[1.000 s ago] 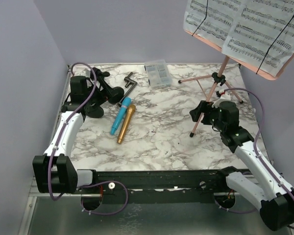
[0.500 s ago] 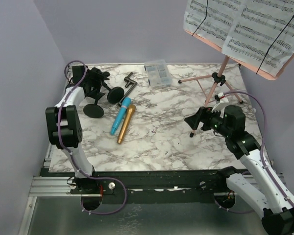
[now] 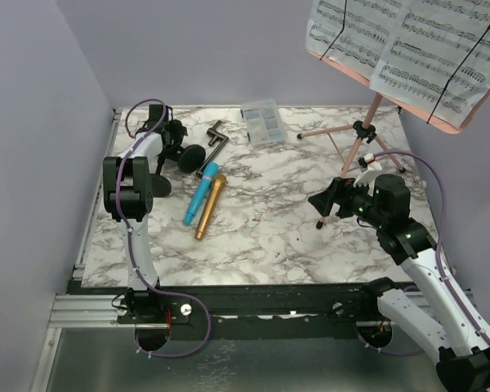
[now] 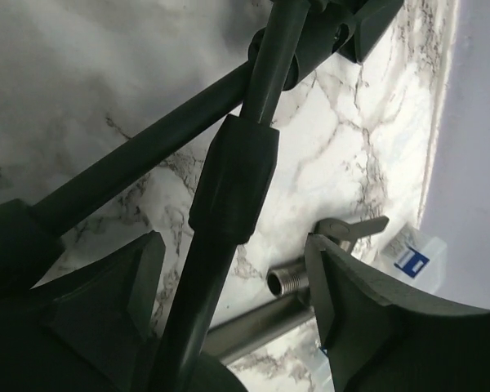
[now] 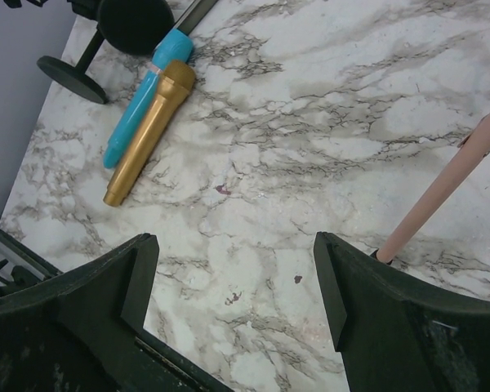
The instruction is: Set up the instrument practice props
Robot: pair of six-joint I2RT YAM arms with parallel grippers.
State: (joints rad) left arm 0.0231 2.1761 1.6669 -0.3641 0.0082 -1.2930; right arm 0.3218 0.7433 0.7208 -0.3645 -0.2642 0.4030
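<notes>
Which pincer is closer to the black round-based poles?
Left. The left pincer straddles one black round-based pole at the far left, jaws open. The right pincer is across the marble table, beside a rose-gold tripod leg.

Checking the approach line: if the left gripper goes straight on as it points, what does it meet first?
The black pole, which runs between the left gripper's open jaws in the wrist view; marble table lies behind. Depth unclear.

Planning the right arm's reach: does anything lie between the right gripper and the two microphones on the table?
Nothing visible does. Only bare marble table separates the open right gripper from the gold microphone and the blue microphone beside it. The rose-gold tripod leg stands off to one side, outside that line.
</notes>
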